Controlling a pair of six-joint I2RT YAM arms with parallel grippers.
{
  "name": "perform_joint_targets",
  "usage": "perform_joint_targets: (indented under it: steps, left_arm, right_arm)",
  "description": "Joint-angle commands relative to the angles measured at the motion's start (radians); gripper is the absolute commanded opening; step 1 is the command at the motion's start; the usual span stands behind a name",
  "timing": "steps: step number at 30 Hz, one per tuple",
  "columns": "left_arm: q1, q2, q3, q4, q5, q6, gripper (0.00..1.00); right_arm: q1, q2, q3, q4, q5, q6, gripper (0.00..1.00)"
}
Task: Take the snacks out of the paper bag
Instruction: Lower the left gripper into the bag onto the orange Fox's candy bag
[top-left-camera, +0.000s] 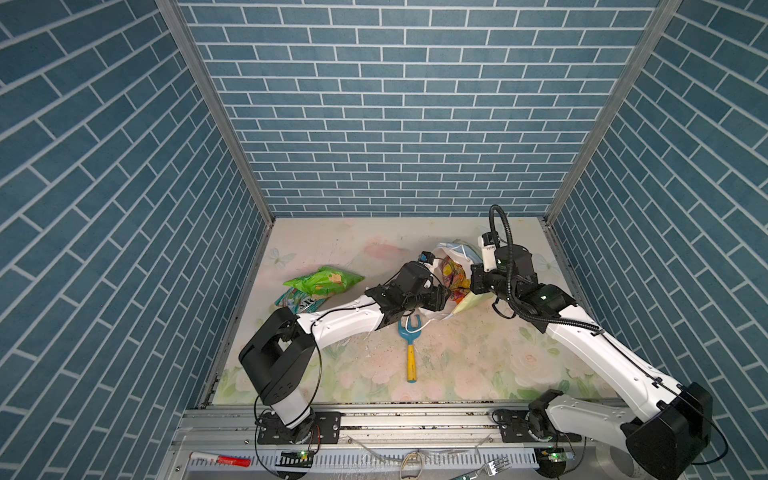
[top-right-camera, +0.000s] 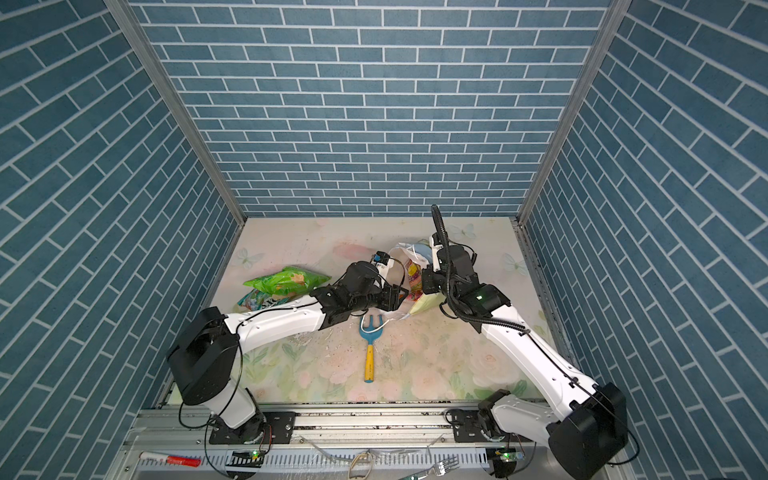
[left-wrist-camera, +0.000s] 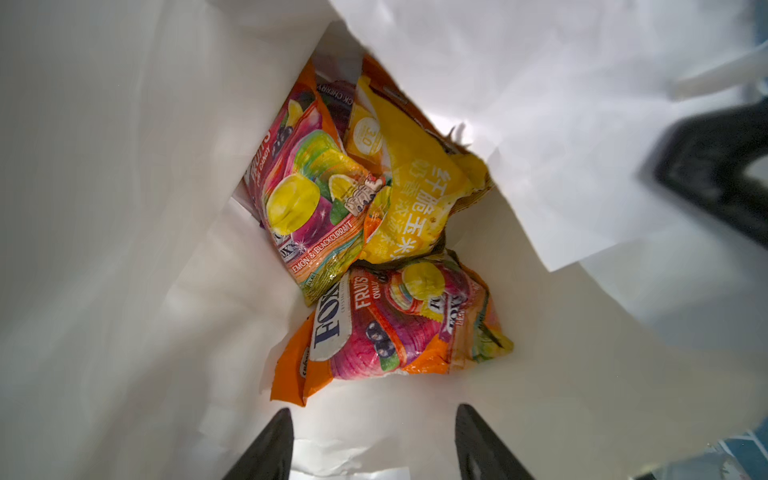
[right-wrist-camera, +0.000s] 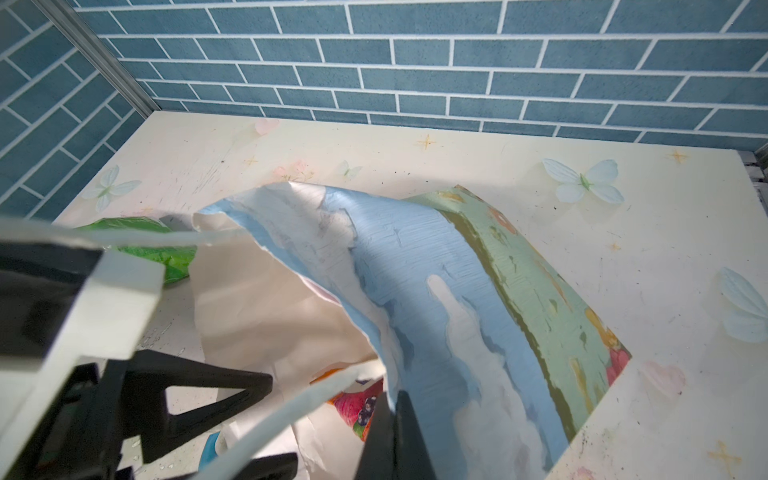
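The paper bag (top-left-camera: 466, 304) (top-right-camera: 424, 305) lies on the table right of centre, its mouth held up. My right gripper (right-wrist-camera: 395, 424) is shut on the edge of the bag's sky-printed wall (right-wrist-camera: 457, 291). My left gripper (left-wrist-camera: 374, 419) is open inside the white interior (left-wrist-camera: 124, 208), with nothing between its fingers. Just beyond its fingertips lies an orange-red fruit packet (left-wrist-camera: 399, 328). Deeper in are a second fruit packet (left-wrist-camera: 307, 195) and a yellow packet (left-wrist-camera: 415, 183). Out on the table at the left lie a large green packet (top-left-camera: 324, 280) and a teal-white packet (top-left-camera: 299, 301).
A toy rake (top-left-camera: 410, 345) (top-right-camera: 370, 345) with a blue head and yellow handle lies in front of the bag. Brick-patterned walls close in the table on three sides. A red-and-white marker (top-left-camera: 220, 459) and a fork (top-left-camera: 494, 465) lie on the front rail.
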Motion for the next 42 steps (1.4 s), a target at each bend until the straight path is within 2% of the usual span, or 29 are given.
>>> perform_joint_targets:
  steps: [1, 17, 23, 28, 42]
  left_arm:
    - [-0.008, 0.016, 0.021, -0.007, -0.011, 0.024, 0.63]
    - [-0.013, 0.108, 0.045, 0.026, 0.031, 0.013, 0.68]
    - [-0.018, 0.155, 0.072, 0.023, 0.02, 0.015, 0.75]
    - [-0.019, 0.183, 0.086, 0.022, 0.006, 0.018, 0.86]
    - [-0.025, 0.257, 0.148, -0.018, -0.02, 0.048, 0.96]
  right_arm:
    - [-0.001, -0.012, -0.017, -0.017, 0.012, 0.023, 0.0]
    - [-0.002, -0.008, -0.016, -0.011, 0.019, 0.024, 0.0]
    - [-0.001, -0.011, -0.018, -0.008, 0.021, 0.023, 0.0]
    - [-0.001, -0.016, -0.023, -0.003, 0.027, 0.023, 0.0]
    - [-0.002, -0.028, -0.031, 0.006, 0.041, 0.02, 0.0]
